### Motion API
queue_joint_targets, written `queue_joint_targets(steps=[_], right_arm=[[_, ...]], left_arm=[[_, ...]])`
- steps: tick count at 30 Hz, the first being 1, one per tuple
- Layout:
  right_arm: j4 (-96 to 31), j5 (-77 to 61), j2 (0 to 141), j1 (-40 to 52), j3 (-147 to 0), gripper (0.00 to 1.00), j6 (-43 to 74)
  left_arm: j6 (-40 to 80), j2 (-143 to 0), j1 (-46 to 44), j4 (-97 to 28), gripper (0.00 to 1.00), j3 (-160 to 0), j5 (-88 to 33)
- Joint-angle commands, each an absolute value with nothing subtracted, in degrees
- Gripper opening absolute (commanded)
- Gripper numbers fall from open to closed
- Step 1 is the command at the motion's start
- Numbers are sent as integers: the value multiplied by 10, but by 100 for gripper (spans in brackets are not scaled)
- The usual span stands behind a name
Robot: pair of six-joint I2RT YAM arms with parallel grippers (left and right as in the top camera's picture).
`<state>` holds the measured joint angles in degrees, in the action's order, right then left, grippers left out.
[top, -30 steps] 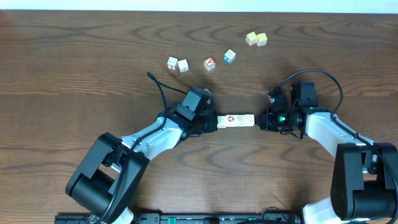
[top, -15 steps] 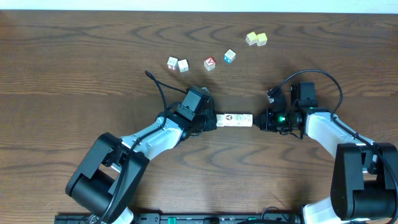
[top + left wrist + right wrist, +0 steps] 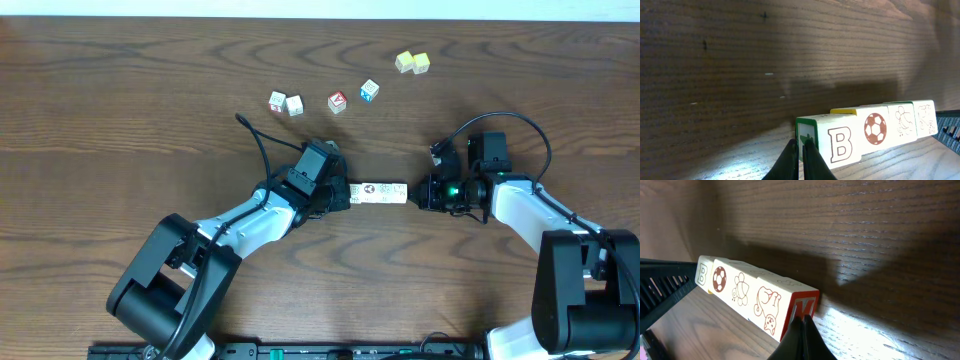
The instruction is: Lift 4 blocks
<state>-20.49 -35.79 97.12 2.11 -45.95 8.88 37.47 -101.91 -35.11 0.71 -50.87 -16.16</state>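
Since the earlier overhead frames, the left arm (image 3: 250, 215) has shifted its wrist very slightly toward the row. The right arm (image 3: 515, 200) and every cube keep their positions.

The wooden table (image 3: 120, 90) carries the whole setup. The row of four blocks (image 3: 378, 192) sits near the table centre, between the two arms. Its long axis runs left to right, in line with both wrists. Loose cubes (image 3: 337, 101) lie toward the far edge, well apart from the row.

The left gripper (image 3: 343, 195) meets the left end of the row and the right gripper (image 3: 418, 193) meets the right end, so both are equally near.

Each gripper's fingers are pressed together with nothing between them. The joined tips push on an end face, so the row is pinched lengthwise between the two arms. The left tips touch the "B" block (image 3: 837, 142). The right tips touch the red-sided end block (image 3: 771, 307).

The lift calls for both wrists to rise together while keeping inward pressure along the axis. An uneven rise would likely drop the middle blocks. Whether the row has cleared the table cannot be told.
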Motion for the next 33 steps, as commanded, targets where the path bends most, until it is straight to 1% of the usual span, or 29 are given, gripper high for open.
queue_joint_targets(steps=[1, 33], right_arm=[[-206, -422, 975, 31, -456, 1, 80], [-205, -445, 975, 31, -456, 1, 81]], left_arm=[[371, -1021, -369, 23, 7, -509, -205], [371, -1011, -370, 21, 7, -509, -234]])
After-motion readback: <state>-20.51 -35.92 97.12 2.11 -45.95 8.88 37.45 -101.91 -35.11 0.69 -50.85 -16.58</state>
